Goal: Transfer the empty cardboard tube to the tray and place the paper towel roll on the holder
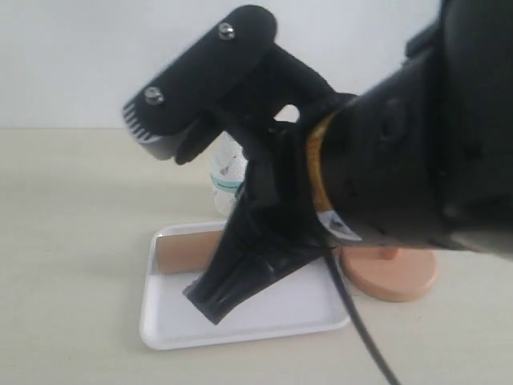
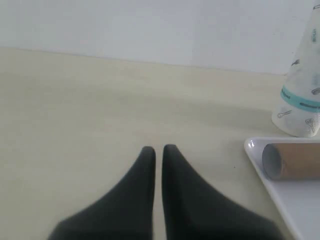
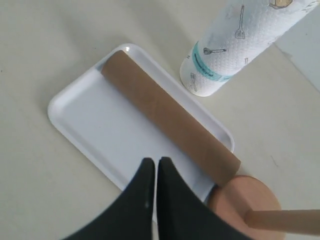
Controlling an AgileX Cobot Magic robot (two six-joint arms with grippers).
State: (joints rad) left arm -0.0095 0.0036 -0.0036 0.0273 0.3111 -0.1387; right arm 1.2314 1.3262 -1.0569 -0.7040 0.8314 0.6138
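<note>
- The table (image 2: 75, 110) carries everything.
- The tray (image 3: 100, 130) already holds the cardboard tube (image 3: 170, 117), lying along one long rim, so that half looks done.
- The paper towel roll (image 3: 235, 45) stands on the table just beside the tray, not yet on the holder (image 3: 245, 197), whose base sits at the tray's corner.
- Next, I judge: open a gripper, grasp the roll, lift it above the post and thread it down.
- The right gripper (image 3: 152, 161) and left gripper (image 2: 159, 148) both have fingers together, empty.
</note>
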